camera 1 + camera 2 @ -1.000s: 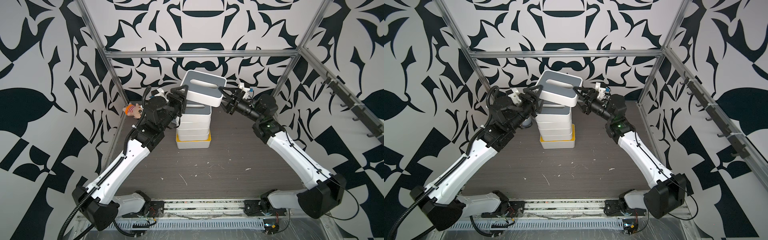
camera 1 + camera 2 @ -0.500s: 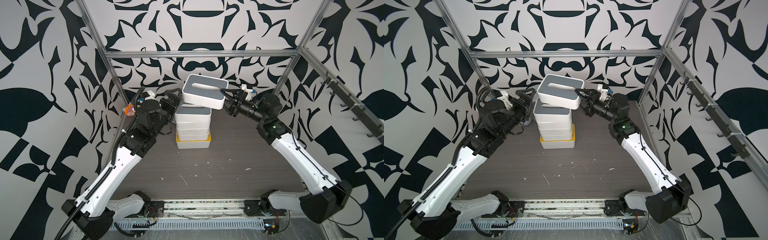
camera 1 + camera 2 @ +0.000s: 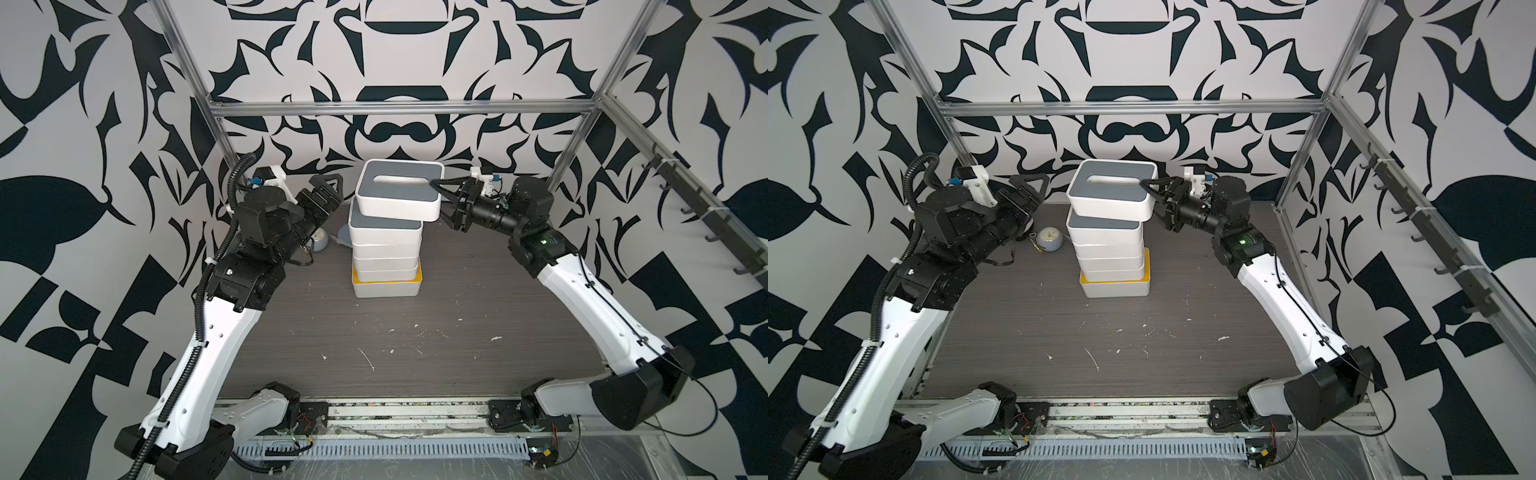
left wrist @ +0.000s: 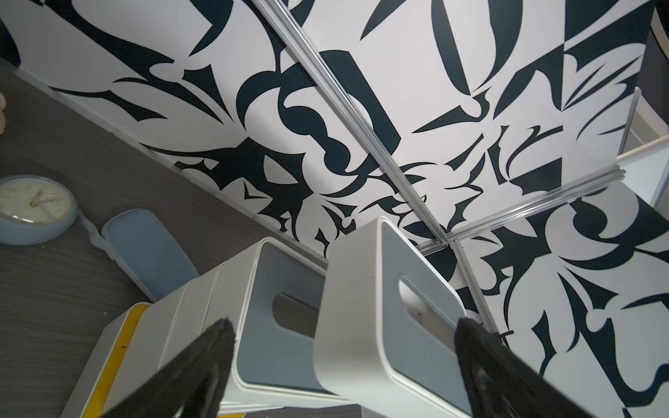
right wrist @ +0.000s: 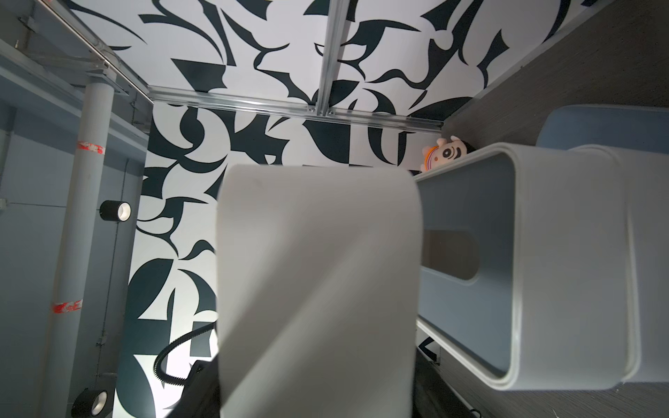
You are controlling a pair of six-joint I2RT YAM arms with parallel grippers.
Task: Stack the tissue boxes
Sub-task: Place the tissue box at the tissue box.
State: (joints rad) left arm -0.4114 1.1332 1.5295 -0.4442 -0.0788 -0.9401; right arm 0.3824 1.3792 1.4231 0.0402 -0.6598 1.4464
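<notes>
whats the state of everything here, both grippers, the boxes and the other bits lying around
top grey-lidded box: held over the stack, skewed, not seated
second grey-lidded box: upright, top of the stack
yellow-lidded box: upright, bottom of the stack
right gripper: shut on top grey-lidded box
left gripper: open, holding nothing
clock: lying face up
blue pouch: lying flat behind the stack

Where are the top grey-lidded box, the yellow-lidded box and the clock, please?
top grey-lidded box (image 3: 399, 191), in a top view, on its grey lid
yellow-lidded box (image 3: 386, 289), in a top view, on its white front wall
clock (image 4: 34, 202), left wrist view, on its face
</notes>
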